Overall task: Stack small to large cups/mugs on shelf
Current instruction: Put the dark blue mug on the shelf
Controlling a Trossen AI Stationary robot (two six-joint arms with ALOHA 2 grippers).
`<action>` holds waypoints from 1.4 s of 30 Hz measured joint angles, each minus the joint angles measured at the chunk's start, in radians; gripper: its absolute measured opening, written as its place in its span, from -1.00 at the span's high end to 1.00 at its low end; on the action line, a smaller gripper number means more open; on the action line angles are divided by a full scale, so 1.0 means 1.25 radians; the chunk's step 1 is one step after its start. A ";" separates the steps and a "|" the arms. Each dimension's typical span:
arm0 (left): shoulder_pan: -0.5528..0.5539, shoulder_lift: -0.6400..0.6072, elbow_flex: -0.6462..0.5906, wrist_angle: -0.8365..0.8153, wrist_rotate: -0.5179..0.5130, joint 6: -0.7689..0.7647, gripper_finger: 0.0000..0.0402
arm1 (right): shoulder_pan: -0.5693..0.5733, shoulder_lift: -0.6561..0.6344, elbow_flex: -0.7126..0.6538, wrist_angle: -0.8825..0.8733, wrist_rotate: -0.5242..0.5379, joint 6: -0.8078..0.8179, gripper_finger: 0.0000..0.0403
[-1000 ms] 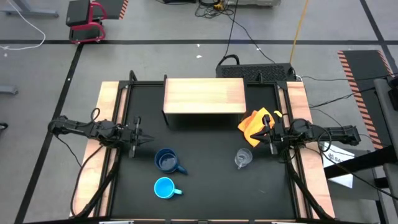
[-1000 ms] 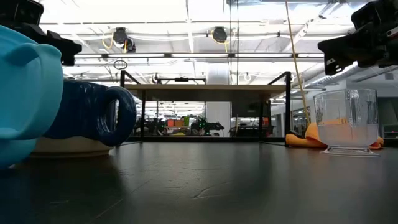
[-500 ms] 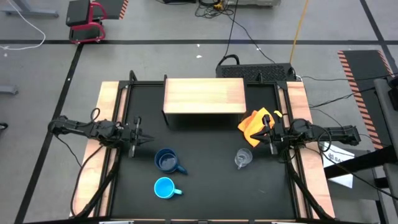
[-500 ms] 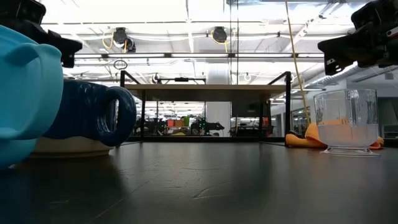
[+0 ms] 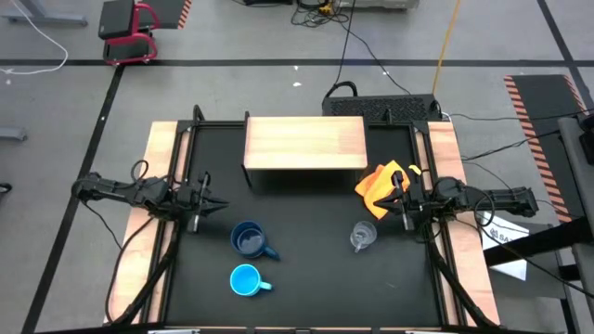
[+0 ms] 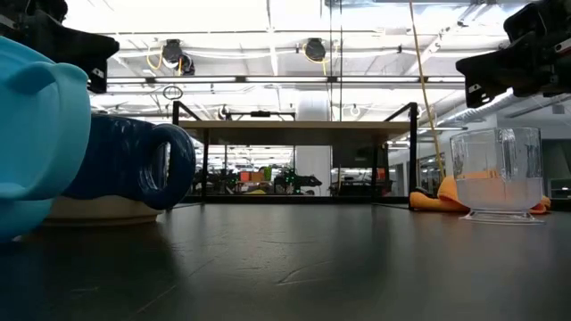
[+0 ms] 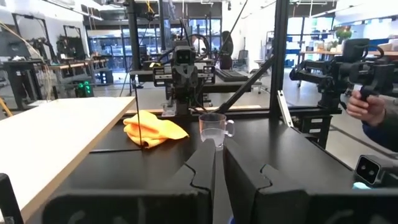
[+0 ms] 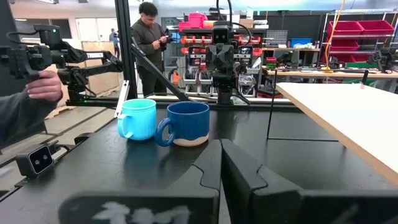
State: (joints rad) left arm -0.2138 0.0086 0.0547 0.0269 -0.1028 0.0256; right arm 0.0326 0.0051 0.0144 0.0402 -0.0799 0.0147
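From above, the navy mug [image 5: 249, 239], sky-blue mug [image 5: 245, 279] and glass cup [image 5: 362, 236] stand on the black counter [image 5: 306, 278] in the lower half of the frame, and the shelf [image 5: 304, 142] sits bare at upper centre. The left gripper [image 5: 212, 206] at left is nearly closed, holding nothing. The right gripper [image 5: 393, 210] is shut beside the orange cloth [image 5: 383, 186]. Only the wrist views show a hand [image 7: 364, 104] holding a controller.
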 joint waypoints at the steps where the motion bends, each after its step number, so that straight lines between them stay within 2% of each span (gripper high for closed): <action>1: 0.000 0.000 0.000 0.000 0.000 0.000 0.82 | 0.000 0.000 0.000 0.000 0.000 0.000 1.00; 16: 0.000 0.000 0.001 0.046 -0.002 -0.007 0.83 | 0.000 0.000 0.000 0.000 0.000 -0.017 1.00; 19: 0.000 0.000 0.001 0.023 0.032 -0.018 0.84 | 0.000 0.000 0.000 0.000 0.000 -0.022 1.00; 22: 0.000 0.000 0.001 -0.001 0.061 -0.021 0.94 | 0.000 0.000 0.000 0.000 0.000 -0.024 1.00; 34: 0.000 0.000 0.001 0.024 0.061 0.016 0.99 | 0.000 0.000 0.000 0.000 0.000 -0.021 1.00; 42: 0.000 0.000 0.001 0.017 0.061 -0.001 0.99 | 0.000 0.000 0.000 0.000 0.000 -0.021 1.00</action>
State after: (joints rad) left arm -0.2138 0.0086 0.0563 0.0487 -0.0263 0.0249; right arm 0.0324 0.0050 0.0143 0.0402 -0.0803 -0.0113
